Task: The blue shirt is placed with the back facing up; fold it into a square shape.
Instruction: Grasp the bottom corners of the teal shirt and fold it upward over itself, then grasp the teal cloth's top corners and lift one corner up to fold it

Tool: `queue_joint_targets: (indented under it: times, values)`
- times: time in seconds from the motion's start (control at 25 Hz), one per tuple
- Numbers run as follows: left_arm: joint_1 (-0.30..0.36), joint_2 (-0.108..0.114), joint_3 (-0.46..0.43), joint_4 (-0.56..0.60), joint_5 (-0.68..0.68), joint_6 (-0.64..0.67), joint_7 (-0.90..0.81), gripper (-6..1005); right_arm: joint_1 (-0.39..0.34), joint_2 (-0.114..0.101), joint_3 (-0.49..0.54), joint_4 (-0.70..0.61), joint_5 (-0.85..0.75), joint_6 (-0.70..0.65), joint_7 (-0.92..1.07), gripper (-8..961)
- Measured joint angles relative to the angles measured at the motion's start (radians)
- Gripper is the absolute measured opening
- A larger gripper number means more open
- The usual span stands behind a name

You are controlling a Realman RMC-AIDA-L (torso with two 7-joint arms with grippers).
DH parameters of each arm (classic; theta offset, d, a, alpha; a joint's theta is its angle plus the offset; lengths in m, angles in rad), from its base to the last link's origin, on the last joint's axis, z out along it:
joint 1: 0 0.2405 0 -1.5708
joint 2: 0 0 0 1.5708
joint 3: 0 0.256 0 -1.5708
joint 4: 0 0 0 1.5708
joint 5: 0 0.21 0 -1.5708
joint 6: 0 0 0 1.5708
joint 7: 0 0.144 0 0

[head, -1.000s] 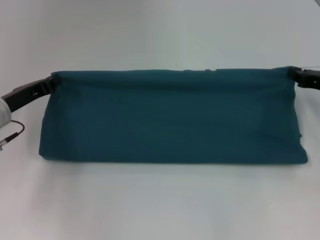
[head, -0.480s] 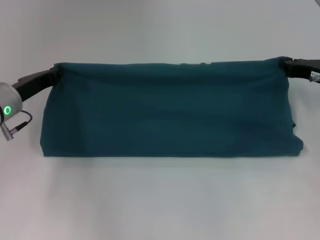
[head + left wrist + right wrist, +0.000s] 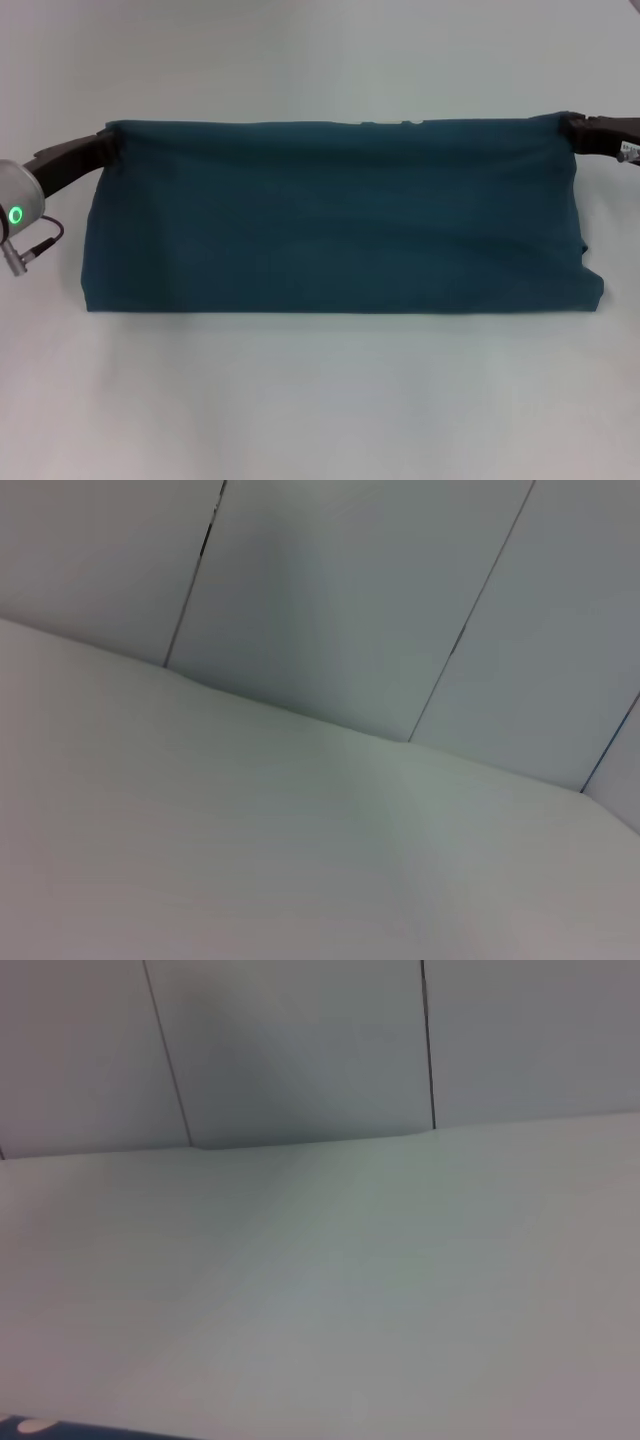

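Head cam looks fwd and down on the blue shirt [image 3: 340, 215] across the white table [image 3: 320, 400]. Both wrist cams face low over tabletop [image 3: 250, 860] toward panelled wall [image 3: 300, 1050]; all share the table.

There is one blue shirt [image 3: 335, 215] on one white table [image 3: 320, 400]. There are two grippers: one left gripper [image 3: 112, 145], one right gripper [image 3: 566, 127].

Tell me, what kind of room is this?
Probably a lab or test room, not a home: a bare white table, plain panelled walls behind it, and two robot grippers, left and right, holding a blue shirt.
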Motion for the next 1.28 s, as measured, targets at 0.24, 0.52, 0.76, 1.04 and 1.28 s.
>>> queue_joint_targets:
  times: [0.24,0.52,0.76,1.04,1.28]
  values:
    - [-0.004,0.000,0.000,-0.011,-0.003,-0.001,0.007,107,0.006,0.000,-0.001,0.011,0.000,0.005,-0.009,37]
    - [-0.005,-0.007,0.000,-0.013,-0.026,-0.016,0.008,112,0.011,0.010,-0.032,0.024,0.000,0.054,-0.014,37]
    - [-0.010,-0.009,0.000,-0.024,-0.053,-0.071,0.009,117,0.012,0.026,-0.051,0.013,0.003,0.105,-0.008,83]
    - [-0.006,-0.009,0.000,-0.026,-0.065,-0.092,0.009,289,0.003,0.011,-0.056,0.010,0.045,0.086,0.002,357]
    - [0.030,0.002,-0.001,-0.024,-0.067,-0.019,-0.008,652,-0.033,-0.045,-0.098,0.003,0.042,-0.095,0.128,606]
